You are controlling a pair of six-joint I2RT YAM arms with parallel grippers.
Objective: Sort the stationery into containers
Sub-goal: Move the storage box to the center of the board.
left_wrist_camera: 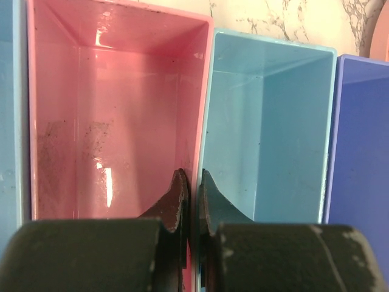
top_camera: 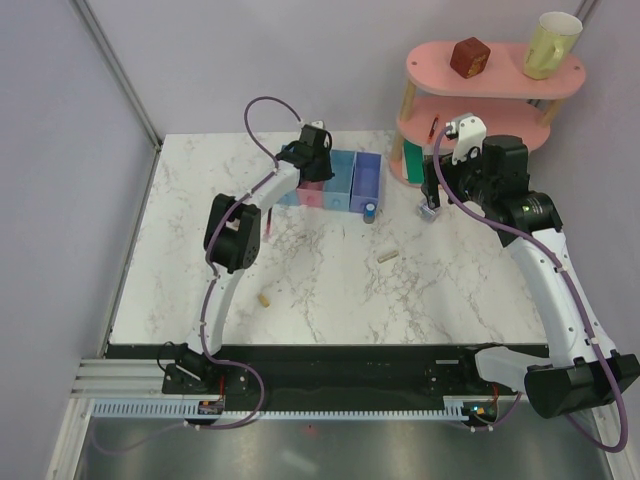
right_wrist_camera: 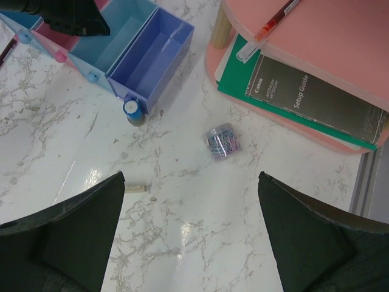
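The row of joined bins (top_camera: 345,185) stands at the back middle of the table. My left gripper (top_camera: 312,170) hangs over it, with its tips (left_wrist_camera: 191,176) pinching the wall between the pink bin (left_wrist_camera: 115,109) and a light blue bin (left_wrist_camera: 267,121). Both bins look empty. My right gripper (top_camera: 432,195) is open above the clear tub of paper clips (right_wrist_camera: 222,143). A tiny blue cylinder (right_wrist_camera: 132,111) stands at the purple bin's (right_wrist_camera: 152,58) near end. Beige pieces lie apart, one mid-table (top_camera: 387,255), one nearer front (top_camera: 264,298). A thin red pen (top_camera: 268,222) lies by the left arm. No pink cylinder shows.
The pink tiered shelf (top_camera: 480,100) stands at the back right with a brown cube (top_camera: 468,57) and a yellow mug (top_camera: 550,45) on top. A green booklet (right_wrist_camera: 304,97) and another pen (right_wrist_camera: 276,15) lie on its lower tiers, close to my right gripper.
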